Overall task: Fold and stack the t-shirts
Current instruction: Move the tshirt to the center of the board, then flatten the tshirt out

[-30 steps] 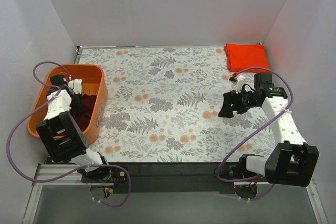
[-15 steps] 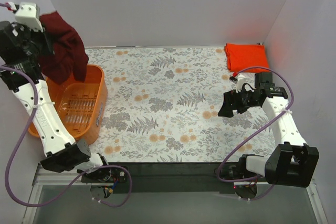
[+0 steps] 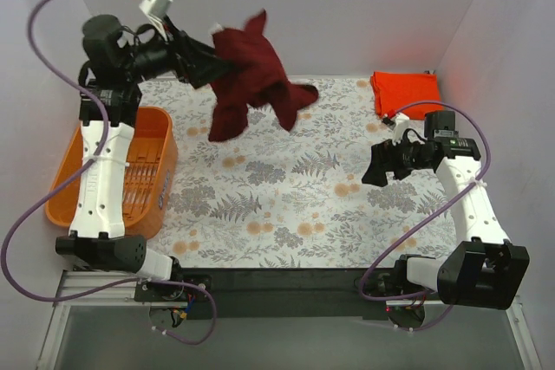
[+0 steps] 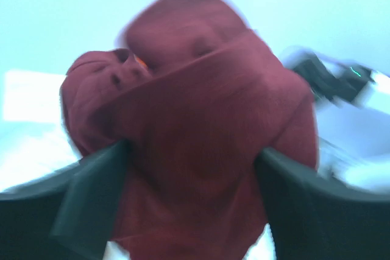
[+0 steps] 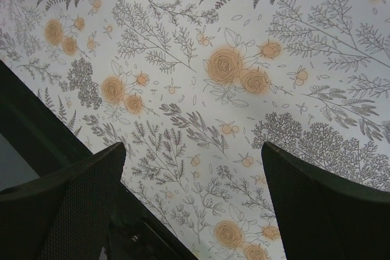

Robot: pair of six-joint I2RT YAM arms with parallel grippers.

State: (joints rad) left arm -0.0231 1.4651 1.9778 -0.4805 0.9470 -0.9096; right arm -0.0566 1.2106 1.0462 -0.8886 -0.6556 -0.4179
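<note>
Maroon shirt (image 3: 251, 75) is being let go by the left gripper (image 3: 205, 64), arm raised high and reaching over the far left of the table (image 3: 286, 205). Shirt flies bunched off the fingers (image 4: 91, 205), flaring right, clear of the table, up and right of the orange basket (image 3: 165, 171). Left wrist view is blurred; cloth fills the gap between both fingers. Right gripper (image 3: 375, 172) is spread wide and holds nothing, over the table's right side; only floral surface shows between its jaws. Orange-red shirt (image 3: 408, 93) lies folded in the far right corner, beyond the right gripper, well apart from the maroon one.
</note>
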